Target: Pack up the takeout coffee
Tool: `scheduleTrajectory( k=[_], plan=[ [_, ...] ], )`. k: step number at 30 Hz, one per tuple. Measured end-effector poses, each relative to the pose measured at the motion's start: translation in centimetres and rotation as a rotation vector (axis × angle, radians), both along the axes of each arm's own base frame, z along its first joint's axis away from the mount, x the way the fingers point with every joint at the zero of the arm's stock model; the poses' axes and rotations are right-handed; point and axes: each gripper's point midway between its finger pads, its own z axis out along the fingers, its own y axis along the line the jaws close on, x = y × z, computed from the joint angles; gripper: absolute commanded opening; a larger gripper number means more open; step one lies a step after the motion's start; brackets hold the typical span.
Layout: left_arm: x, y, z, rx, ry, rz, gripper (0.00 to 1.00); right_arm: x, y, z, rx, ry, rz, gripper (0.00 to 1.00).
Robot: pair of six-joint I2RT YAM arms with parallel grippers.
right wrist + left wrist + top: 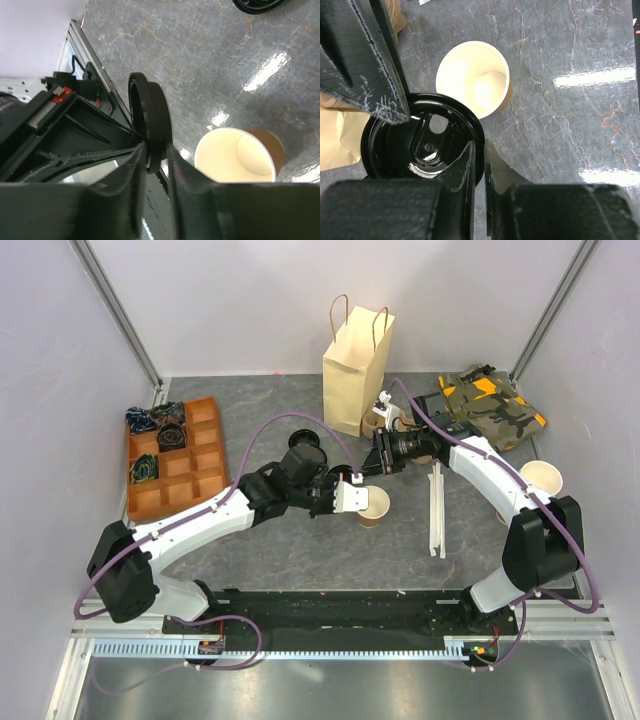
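Two arms reach from the near edge of the table and meet over its middle. The left gripper [481,150] has its jaws drawn narrow, pinching the rim of a black lid [425,145]. The right gripper [156,150] has narrow jaws too, with one finger against each face of the same lid. The lid hangs in the air between both grippers, off the table.

Just beside it the brown cup [472,75] stands upright on the middle of the table, its mouth open and its pale inside showing. The lid is not seated on the cup. Whether it touches the cup's rim I cannot tell.

To the right of the cup, white strips [436,510] lie side by side, pointing from near to far. A second lid [255,4] lies flat on the table, at the top of the right wrist view.

Along the left edge sits an orange tray [205,455] with dark bundles in a few of its compartments. At the right edge a pale cup [541,478] stands open, partly behind the right arm.

At the far edge a tan paper bag [355,365] stands upright with its handles up. A camouflage cloth [490,405] lies in the far right corner.
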Motion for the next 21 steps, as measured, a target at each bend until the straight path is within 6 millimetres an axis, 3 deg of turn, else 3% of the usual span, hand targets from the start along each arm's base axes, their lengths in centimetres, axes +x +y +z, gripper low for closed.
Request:
scheduleTrajectory(
  k=[1, 3, 4, 5, 7, 8, 9, 10, 13, 17, 19, 21],
  plan=[
    [0.0, 0.0, 0.0, 0.001, 0.001, 0.000, 0.02, 0.0, 0.0, 0.0, -0.001, -0.001, -0.001, 0.11],
    [0.1, 0.0, 0.0, 0.001, 0.000, 0.002, 0.11, 0.1, 0.0, 0.0, -0.001, 0.001, -0.004, 0.01],
    [0.1, 0.0, 0.1, 0.001, 0.002, 0.006, 0.17, 0.1, -0.1, 0.0, -0.001, 0.002, -0.007, 0.00],
    [0.1, 0.0, 0.1, 0.003, 0.004, 0.010, 0.32, 0.2, -0.1, 0.0, -0.001, 0.003, -0.008, 0.00],
    [0.0, 0.1, 0.3, 0.005, 0.024, 0.027, 0.45, 0.2, -0.1, 0.0, -0.001, 0.000, -0.007, 0.00],
    [0.2, 0.2, 0.7, 0.000, 0.038, 0.043, 0.75, 0.2, -0.1, 0.0, -0.004, -0.002, -0.006, 0.00],
    [0.3, 0.3, 1.1, -0.006, 0.054, 0.055, 0.91, 0.2, -0.1, 0.1, -0.006, -0.002, -0.006, 0.00],
    [0.4, 0.4, 1.9, -0.030, 0.089, 0.071, 0.99, 0.3, -0.3, 0.1, -0.007, -0.004, -0.009, 0.00],
    [2.5, 2.3, 4.5, -0.129, 0.201, 0.181, 1.00, 0.9, -1.0, 0.3, -0.009, -0.012, -0.028, 0.00],
    [7.3, 7.4, 7.1, -0.295, 0.382, 0.454, 0.94, 2.7, -3.6, 0.2, -0.015, -0.010, -0.108, 0.00],
    [9.4, 10.3, 6.8, -0.355, 0.489, 0.613, 0.83, 3.4, -4.8, 0.2, -0.018, -0.009, -0.147, 0.00],
    [10.9, 11.9, 5.4, -0.392, 0.615, 0.744, 0.76, 4.2, -6.0, 0.1, -0.021, -0.009, -0.184, 0.00]
  ],
)
